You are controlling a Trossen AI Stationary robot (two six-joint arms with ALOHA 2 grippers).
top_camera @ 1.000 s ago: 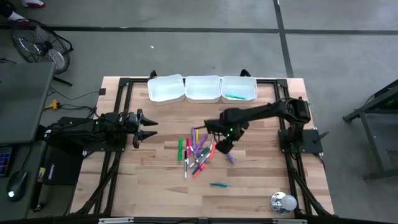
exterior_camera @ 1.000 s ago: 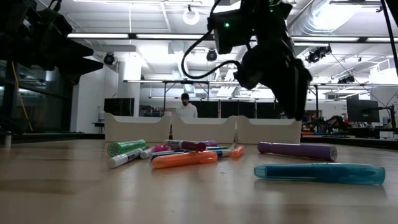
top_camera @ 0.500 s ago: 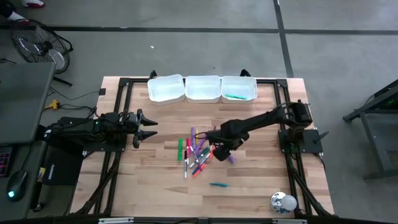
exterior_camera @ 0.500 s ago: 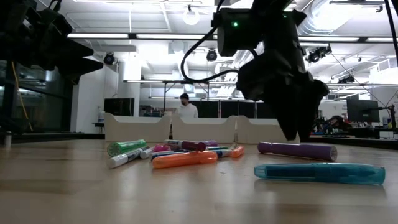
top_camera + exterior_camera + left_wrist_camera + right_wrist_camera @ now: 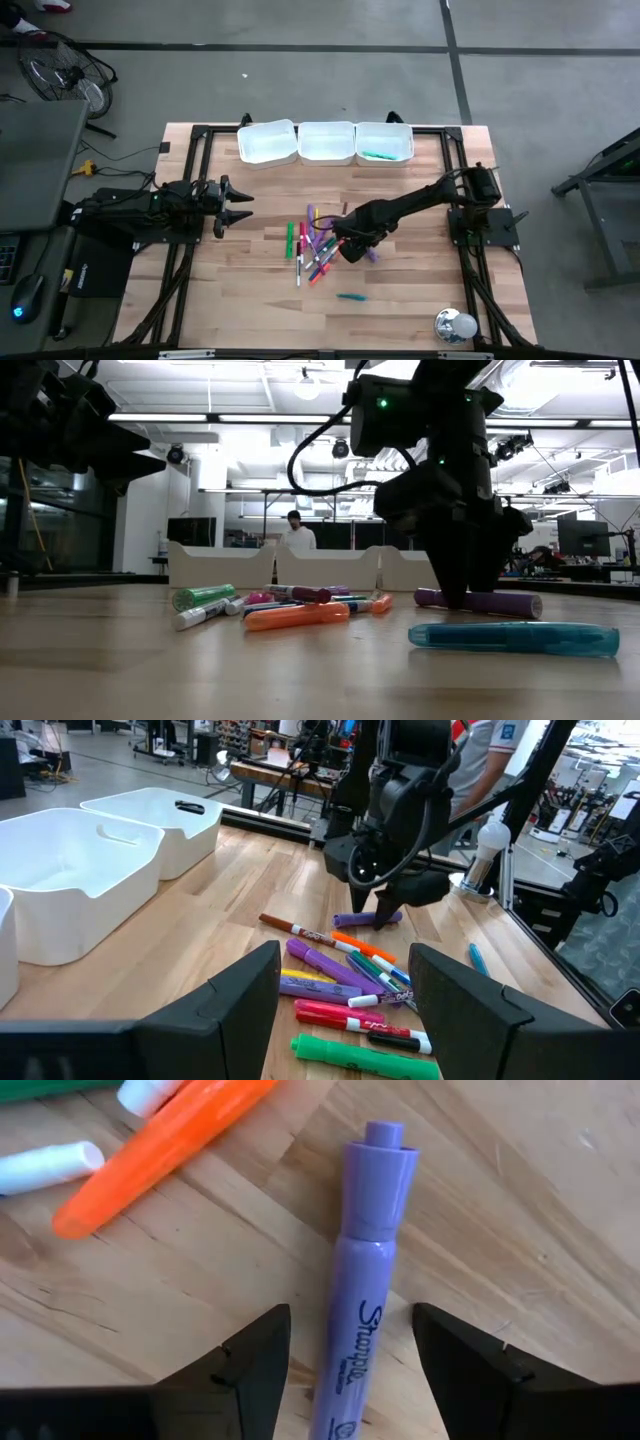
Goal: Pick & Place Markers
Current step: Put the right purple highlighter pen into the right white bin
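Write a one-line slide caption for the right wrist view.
Right claw open, its fingers straddling a purple marker lying on the wooden table, an orange marker beside it.

Large open robotics lab or workshop: bare grey concrete floor [image 5: 300, 90], exposed ducts and strip lights [image 5: 250, 417] overhead, workbenches [image 5: 290, 780] crowded with equipment, monitors [image 5: 190, 530] at the back, a person [image 5: 298, 532] standing among them

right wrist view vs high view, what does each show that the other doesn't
Only the right wrist view: the Sharpie lettering on the purple marker lying between the open right tool's fingers. Only the high view: three white trays, the waiting left tool, the teal marker lying apart. Both: the purple marker and an orange marker.
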